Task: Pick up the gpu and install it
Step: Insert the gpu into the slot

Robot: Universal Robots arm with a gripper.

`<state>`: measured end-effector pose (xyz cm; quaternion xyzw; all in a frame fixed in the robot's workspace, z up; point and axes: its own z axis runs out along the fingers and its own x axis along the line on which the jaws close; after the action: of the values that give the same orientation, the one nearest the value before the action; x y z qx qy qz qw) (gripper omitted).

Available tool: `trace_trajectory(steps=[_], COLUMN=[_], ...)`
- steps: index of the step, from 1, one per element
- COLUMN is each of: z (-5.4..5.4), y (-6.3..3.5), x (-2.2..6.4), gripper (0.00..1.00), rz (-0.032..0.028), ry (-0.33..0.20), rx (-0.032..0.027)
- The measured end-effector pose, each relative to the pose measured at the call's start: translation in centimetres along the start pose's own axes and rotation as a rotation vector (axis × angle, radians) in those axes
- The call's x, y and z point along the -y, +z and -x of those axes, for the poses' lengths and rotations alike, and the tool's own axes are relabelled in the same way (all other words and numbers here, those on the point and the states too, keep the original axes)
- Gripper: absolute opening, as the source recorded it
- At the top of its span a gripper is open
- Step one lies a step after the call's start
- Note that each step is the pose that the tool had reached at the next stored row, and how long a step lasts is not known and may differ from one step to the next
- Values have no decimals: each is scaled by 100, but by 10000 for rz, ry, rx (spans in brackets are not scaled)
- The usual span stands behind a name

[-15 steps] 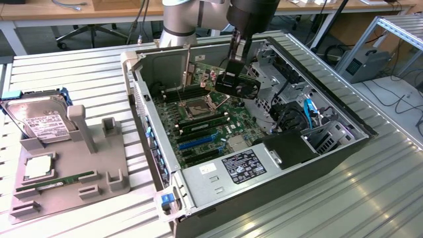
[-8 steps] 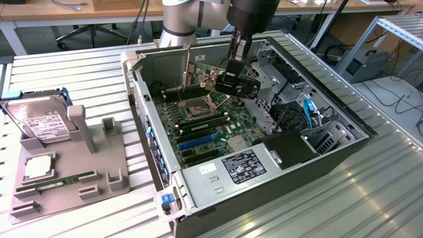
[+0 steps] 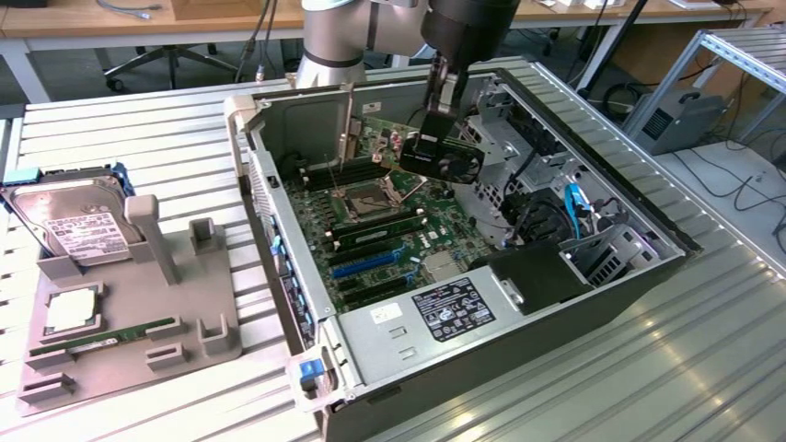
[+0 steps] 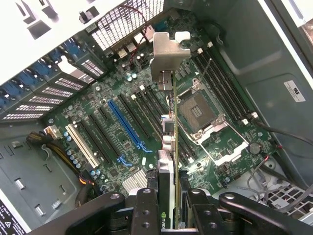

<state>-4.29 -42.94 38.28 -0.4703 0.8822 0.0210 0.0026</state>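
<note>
While it hangs over the motherboard [image 4: 110,147], tool [image 4: 175,201] pinching the gpu [image 4: 167,142] edge-on, jaws narrowly parted around it

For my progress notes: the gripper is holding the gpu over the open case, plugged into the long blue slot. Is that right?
Not quite. The gripper holds the gpu over the open case, but the wrist view shows the long blue slot empty; the card hangs above the board near the processor socket.
</note>
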Motion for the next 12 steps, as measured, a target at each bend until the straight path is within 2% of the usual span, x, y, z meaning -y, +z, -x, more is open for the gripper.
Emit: trace_trajectory(steps=[12], z=[0], y=[0], x=[0], gripper=[27], rz=[1], ry=[-54], rx=[-2])
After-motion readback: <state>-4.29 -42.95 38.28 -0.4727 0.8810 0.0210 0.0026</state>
